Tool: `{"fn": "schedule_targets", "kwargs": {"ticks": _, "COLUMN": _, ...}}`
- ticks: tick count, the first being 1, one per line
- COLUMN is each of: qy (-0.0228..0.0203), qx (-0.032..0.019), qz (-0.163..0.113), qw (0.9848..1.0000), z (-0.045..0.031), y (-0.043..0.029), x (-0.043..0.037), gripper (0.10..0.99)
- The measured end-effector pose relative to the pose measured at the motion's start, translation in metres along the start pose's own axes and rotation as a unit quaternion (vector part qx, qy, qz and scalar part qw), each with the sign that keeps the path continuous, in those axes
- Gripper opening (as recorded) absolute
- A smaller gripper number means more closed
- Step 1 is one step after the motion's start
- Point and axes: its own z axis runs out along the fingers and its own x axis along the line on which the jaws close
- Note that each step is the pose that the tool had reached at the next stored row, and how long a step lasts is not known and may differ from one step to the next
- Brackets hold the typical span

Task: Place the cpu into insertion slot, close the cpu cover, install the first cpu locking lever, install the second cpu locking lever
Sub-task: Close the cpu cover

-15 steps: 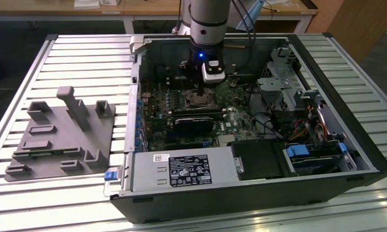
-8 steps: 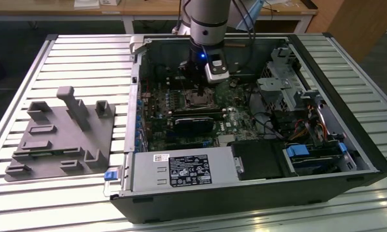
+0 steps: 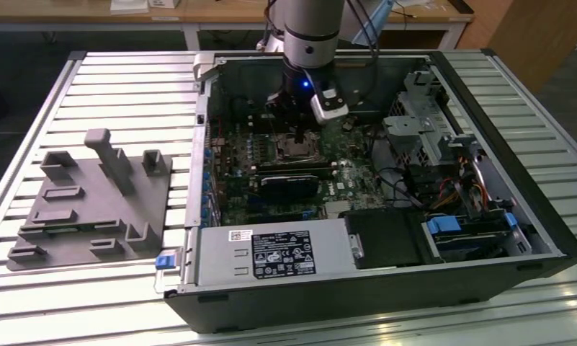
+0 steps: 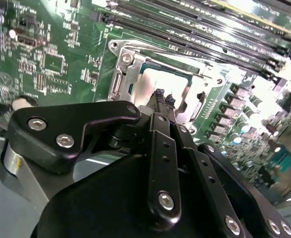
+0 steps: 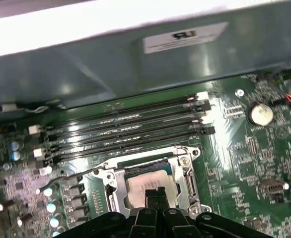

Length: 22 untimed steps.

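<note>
On the exterior view's left, a grey moulded fixture block [image 3: 91, 209] lies on the slatted table [image 3: 124, 94], apart from the open computer case [image 3: 365, 303]. Inside the case, a labelled power supply [image 3: 269, 256] sits along the near edge. The green circuit board [image 3: 238, 155] lies behind it, with a black module [image 3: 293, 186] across its middle. The arm [image 3: 312, 36] reaches down into the case from above. The gripper [image 3: 297, 135] hangs directly over the socket [image 3: 296, 150], which lies just behind the black module. In both wrist views the gripper [image 5: 156, 191] [image 4: 163, 95] has its two fingers drawn together with next to no gap, and it holds nothing. The fingertips sit above the silver top of the chip [image 5: 140, 182] [image 4: 148, 84]; whether they touch it cannot be told. The chip is seated in the socket [image 5: 145, 170]. The cover [image 5: 111, 191] [image 4: 123, 69] lies flat around the chip as a silver frame. A thin metal lever [image 5: 78, 174] runs out from one corner of the socket over the board; whether it is latched cannot be told. Long black memory slots [image 5: 125, 126] run beside the socket, and a coin battery [image 5: 258, 114] sits further along the board. On the exterior view's right stand the metal drive bays [image 3: 423, 122].
</note>
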Motion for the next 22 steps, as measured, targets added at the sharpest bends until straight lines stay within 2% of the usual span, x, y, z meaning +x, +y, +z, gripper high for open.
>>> {"fn": "schedule_targets", "kwargs": {"ticks": 5, "qy": 0.0008, "qx": -0.0002, "qz": -0.045, "qw": 0.999, "z": 0.0003, "y": -0.0001, "x": 0.0, "gripper": 0.106}}
{"fn": "schedule_targets", "kwargs": {"ticks": 10, "qy": 0.0016, "qx": -0.0002, "qz": -0.085, "qw": 0.9963, "z": 0.0004, "y": 0.0, "x": 0.0, "gripper": 0.106}}
{"fn": "schedule_targets", "kwargs": {"ticks": 17, "qy": 0.0015, "qx": 0.0001, "qz": -0.087, "qw": 0.9962, "z": 0.0005, "y": -0.0007, "x": 0.0032, "gripper": 0.106}}
{"fn": "schedule_targets", "kwargs": {"ticks": 22, "qy": -0.0014, "qx": 0.0002, "qz": -0.087, "qw": 0.9962, "z": 0.0006, "y": -0.0017, "x": 0.0082, "gripper": 0.106}}
